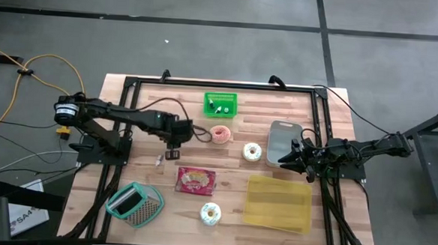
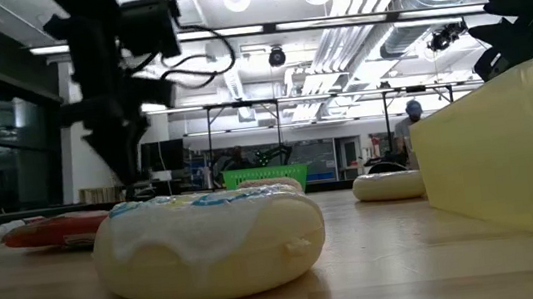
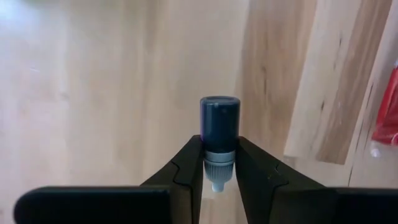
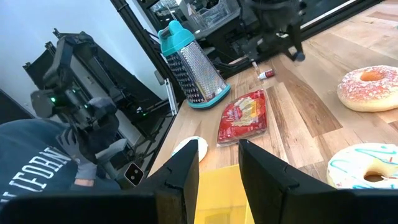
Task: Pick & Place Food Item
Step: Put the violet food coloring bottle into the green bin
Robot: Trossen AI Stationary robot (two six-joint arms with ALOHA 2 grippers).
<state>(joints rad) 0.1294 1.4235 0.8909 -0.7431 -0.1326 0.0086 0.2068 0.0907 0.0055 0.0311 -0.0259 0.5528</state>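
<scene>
A: Where is the left gripper (image 3: 219, 158)?

B: Over the left half of the desk (image 1: 265, 102), pointing steeply down. In the high view it sits left of the pink doughnut (image 1: 221, 134) and up from the red packet (image 1: 196, 180).

A: Has it got anything?

B: Yes. Its fingers are closed on a small dark blue bottle (image 3: 219, 121) with a pale cap. They pinch the pale cap, and the dark blue body sticks out past the fingertips over bare wood.

A: Anything close to it?

B: A little red tube (image 4: 266, 74) lies on the desk just beside that gripper, not touching it.

A: And the right gripper (image 4: 219, 158)?

B: It waits level at the right edge, by the grey tray (image 1: 284, 141). Its fingers stand a little apart with nothing between them.

A: What else is laid out?

B: A green basket (image 1: 221, 104) at the far side, and a white doughnut (image 1: 253, 151) between the pink one and the grey tray. There is a yellow tray (image 1: 278, 203) at near right, a third doughnut (image 1: 210, 213) beside it, and a teal-handled grater (image 1: 134, 204) at near left.
</scene>
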